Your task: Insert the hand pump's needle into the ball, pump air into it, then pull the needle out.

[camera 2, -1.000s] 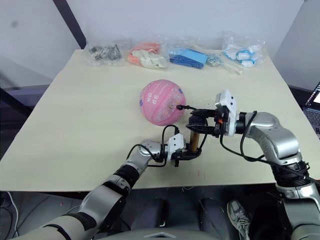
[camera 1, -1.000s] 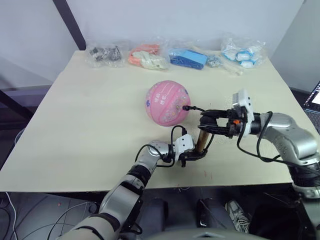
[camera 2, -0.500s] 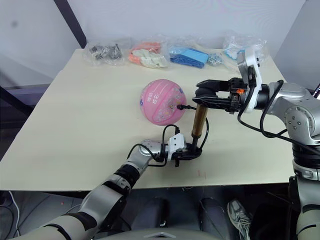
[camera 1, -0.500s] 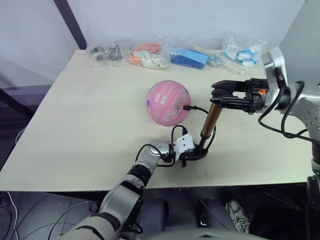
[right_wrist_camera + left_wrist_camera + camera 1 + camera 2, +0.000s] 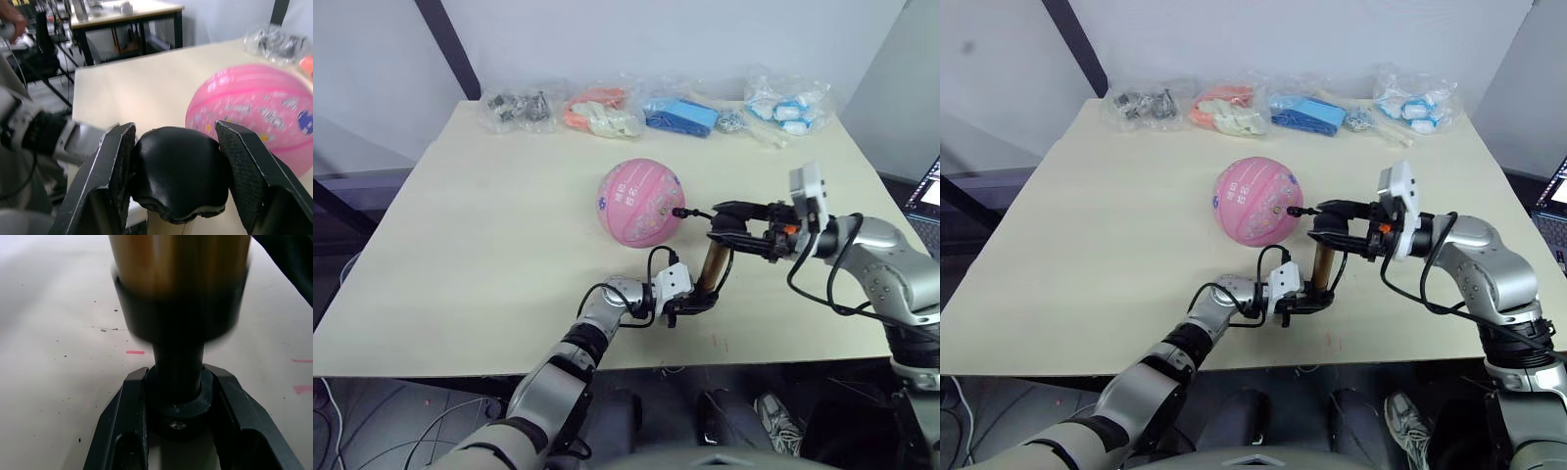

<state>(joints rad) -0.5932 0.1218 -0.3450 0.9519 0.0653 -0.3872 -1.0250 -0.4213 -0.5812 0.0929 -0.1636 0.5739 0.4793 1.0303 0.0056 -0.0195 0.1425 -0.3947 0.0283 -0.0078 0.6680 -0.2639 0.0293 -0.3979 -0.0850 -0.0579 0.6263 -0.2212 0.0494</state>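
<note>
**Pump upright between two grips, handle low over the barrel**

The slim gold-bronze hand pump (image 5: 710, 267) stands nearly upright on the pale bench (image 5: 489, 225), its long axis running from base to handle, just to the robot's right of the pink printed rubber ball (image 5: 642, 202). The left gripper (image 5: 693, 303) lies along the bench with its black fingers (image 5: 128, 431) clamped on the pump's black base cap, one on each side. The right gripper (image 5: 1324, 231) reaches in level from the right, its fingers (image 5: 110, 171) closed on the rounded black handle (image 5: 178, 171) at the top, which sits directly between them.

The thin black hose (image 5: 697, 211) runs from the pump across to the ball, where its small black fitting (image 5: 678, 210) meets the ball's side; the needle itself is too small to see, so it is probably seated in the valve.

The stroke runs along the pump's axis, straight up and down. With the handle close above the barrel, the next move is likely a lift by the right arm while the left pins the base.
</note>
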